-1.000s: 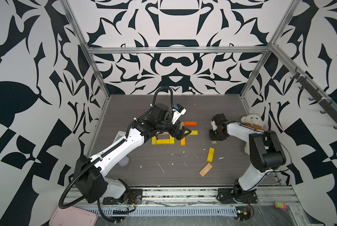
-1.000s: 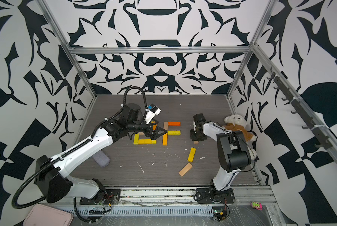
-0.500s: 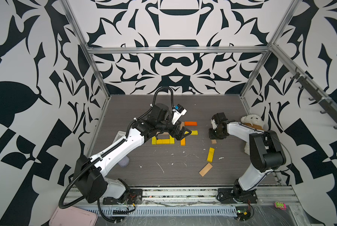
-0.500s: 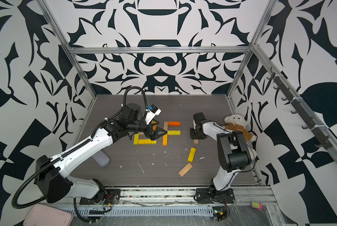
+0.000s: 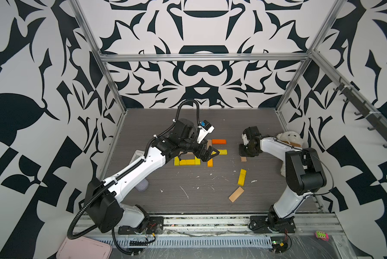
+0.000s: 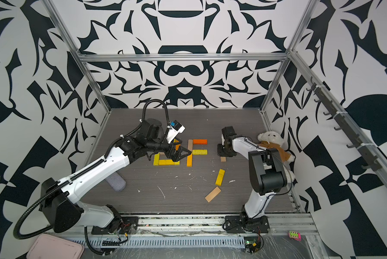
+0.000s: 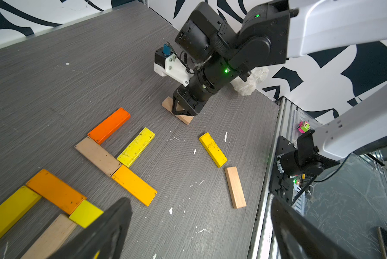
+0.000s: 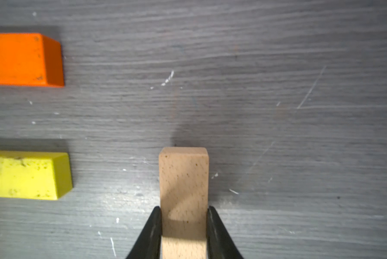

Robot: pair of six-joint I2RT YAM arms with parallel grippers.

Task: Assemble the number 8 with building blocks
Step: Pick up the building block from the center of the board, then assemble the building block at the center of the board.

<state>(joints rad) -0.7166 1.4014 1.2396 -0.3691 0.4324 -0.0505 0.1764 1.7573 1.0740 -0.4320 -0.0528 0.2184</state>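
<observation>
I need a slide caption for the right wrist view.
Right gripper shut on a tan block, near an orange block and a yellow block.

Both arms wear white shells over matte black joint housings. A ribbed black conduit (image 6: 89,167) runs along the left arm (image 5: 140,166), cinched by white zip ties (image 5: 156,136) (its white wrist camera mount (image 5: 204,132) carries a blue connector (image 5: 202,123)). The right arm (image 5: 275,148) shows green lights (image 7: 226,71); the right gripper (image 7: 183,113) is black, with tapering jaws.
</observation>
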